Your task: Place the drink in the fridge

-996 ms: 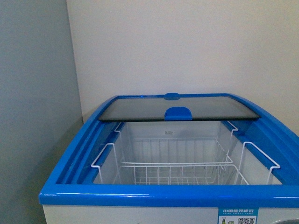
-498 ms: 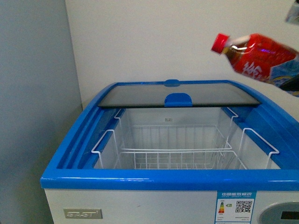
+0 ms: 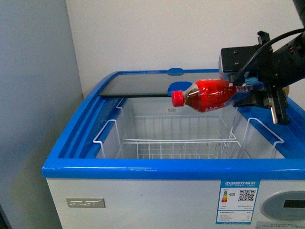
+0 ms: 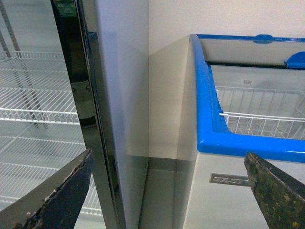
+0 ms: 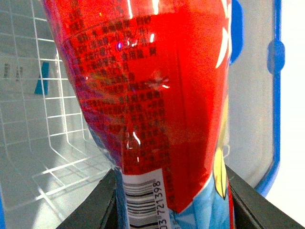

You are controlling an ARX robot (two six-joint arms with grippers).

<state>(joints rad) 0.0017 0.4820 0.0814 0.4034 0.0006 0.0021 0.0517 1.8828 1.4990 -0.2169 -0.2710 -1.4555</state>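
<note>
At the far left stands the grey display cooler (image 3: 33,119), its wire shelves (image 4: 33,114) showing in the left wrist view. The left gripper (image 4: 167,156) hangs beside it with its jaws spread wide and nothing between them. To the right is the fridge (image 3: 171,168). Its glass lid (image 3: 143,88) is pushed to the back edge, so the opening and the bare wire basket (image 3: 176,152) are exposed. The drink (image 3: 209,94) hangs in the air over the right half of that opening. It lies nearly level, its red cap (image 3: 177,98) pointing left and slightly down, touching neither basket nor rim. The right gripper (image 3: 240,93) clamps its base end, the fingers (image 5: 100,205) pressed to the label on either side. Opening and carrying look finished. Lowering the bottle into the basket and letting go remain.
</note>
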